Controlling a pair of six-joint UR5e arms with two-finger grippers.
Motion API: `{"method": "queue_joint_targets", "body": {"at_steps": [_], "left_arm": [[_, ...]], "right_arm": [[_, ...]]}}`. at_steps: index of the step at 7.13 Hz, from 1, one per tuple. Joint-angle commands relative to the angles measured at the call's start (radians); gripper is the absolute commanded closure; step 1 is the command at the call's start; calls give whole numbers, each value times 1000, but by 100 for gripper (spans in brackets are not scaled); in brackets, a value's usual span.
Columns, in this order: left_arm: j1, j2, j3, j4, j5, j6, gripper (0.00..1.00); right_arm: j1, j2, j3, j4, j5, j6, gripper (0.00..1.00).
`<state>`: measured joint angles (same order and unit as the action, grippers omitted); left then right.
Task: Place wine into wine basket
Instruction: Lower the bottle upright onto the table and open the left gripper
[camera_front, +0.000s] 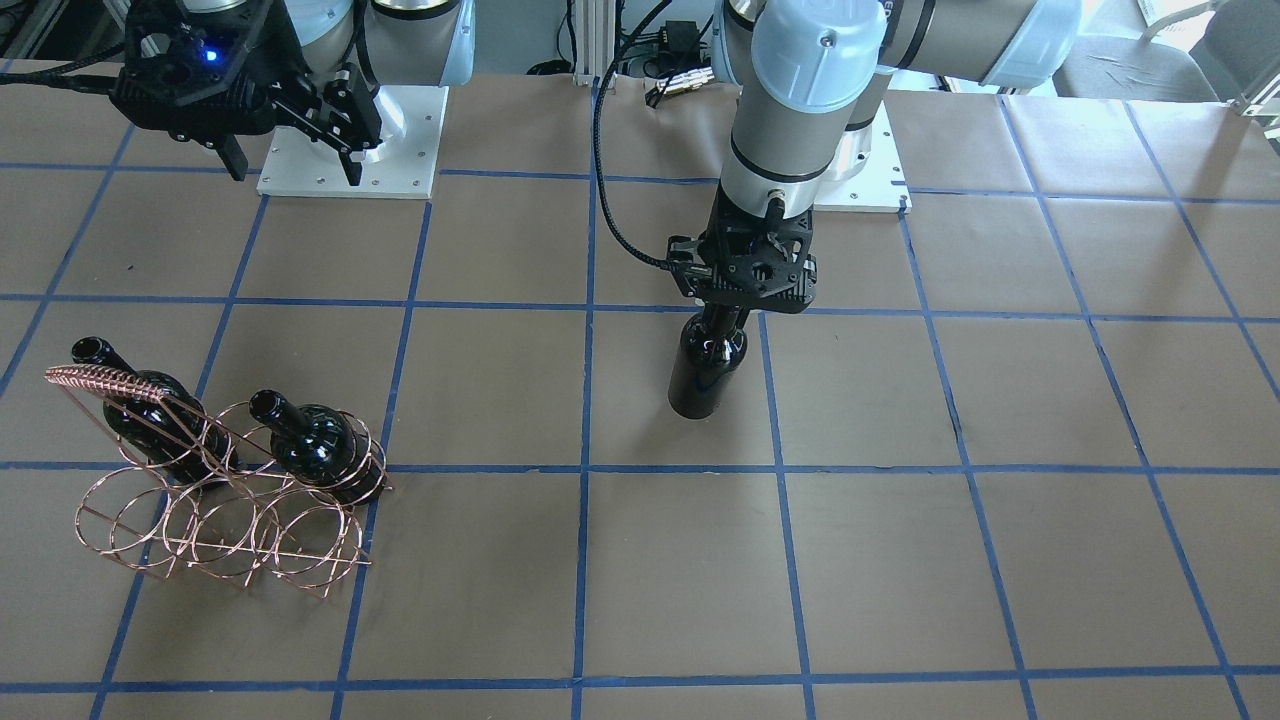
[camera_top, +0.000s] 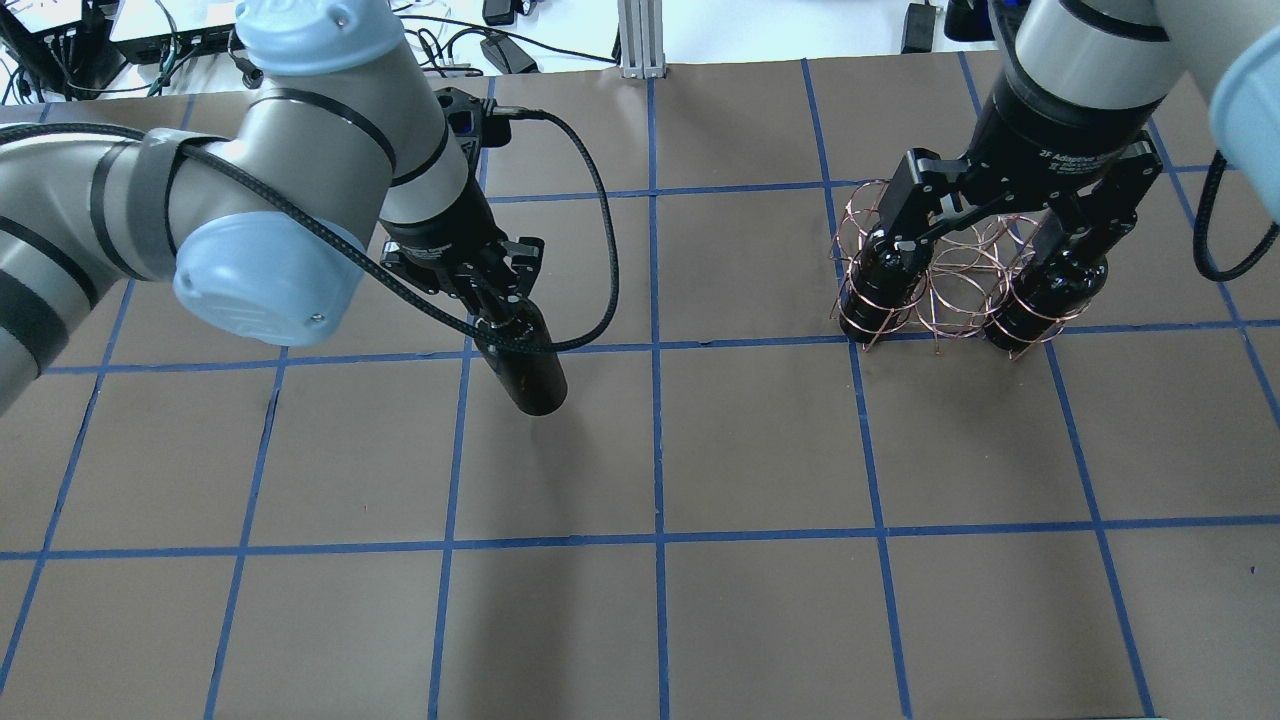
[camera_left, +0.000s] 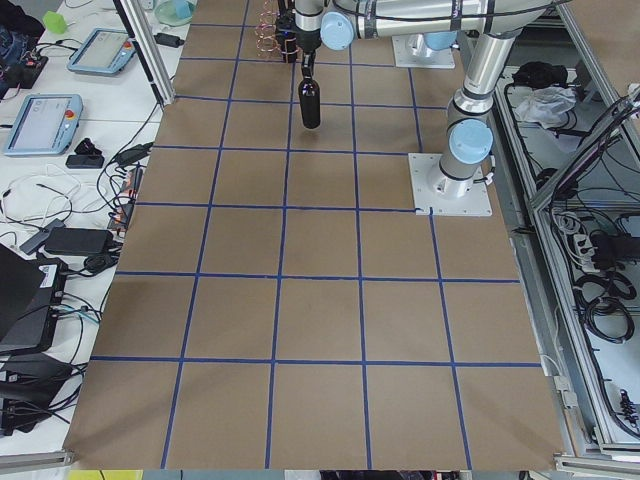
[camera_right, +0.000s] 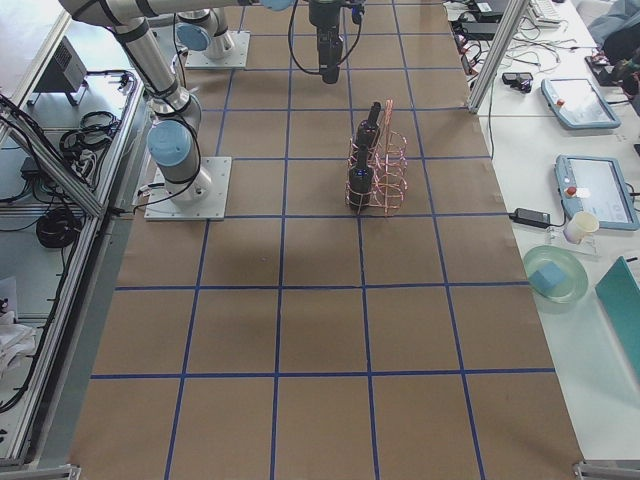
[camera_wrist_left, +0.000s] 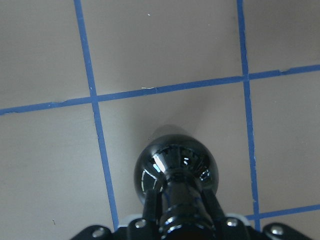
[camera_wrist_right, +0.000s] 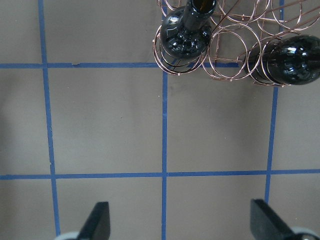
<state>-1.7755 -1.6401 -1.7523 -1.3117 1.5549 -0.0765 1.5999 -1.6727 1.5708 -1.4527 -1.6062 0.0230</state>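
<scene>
One glossy black glass bottle (camera_front: 707, 372), neck clamped in my left hand (camera_front: 727, 316); I'd set it plumb on the table, clear of the copper wire basket (camera_front: 105, 381)

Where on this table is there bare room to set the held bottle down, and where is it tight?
Bare paper: the squares between the bottle in the left gripper and the wine basket, and the whole operators'-side strip. Tight: around the basket, holding two bottles, with the open right gripper above.
</scene>
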Motion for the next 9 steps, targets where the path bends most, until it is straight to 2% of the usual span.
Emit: {"method": "queue_joint_targets", "body": {"at_steps": [1,5,6,7,8,9], "left_arm": [[-9,-3,-27,0,10,-5,100],[-16,-24,-29,17,10,-17,100],[-16,-26,-27,17,10,-17,28],[-15,-8,-13,5,13,-16,0],[-9,8,-3,5,14,-19,0],[4,16,51,-51,14,-22,0]], "right_arm": [[-1,1,0,2,0,0,0],[-6,1,0,-9,2,-12,0],[-3,10,2,14,9,-3,0],[-8,19,0,21,-1,-3,0],[-6,24,-2,21,15,1,0],[-5,24,-11,12,22,3,0]]}}
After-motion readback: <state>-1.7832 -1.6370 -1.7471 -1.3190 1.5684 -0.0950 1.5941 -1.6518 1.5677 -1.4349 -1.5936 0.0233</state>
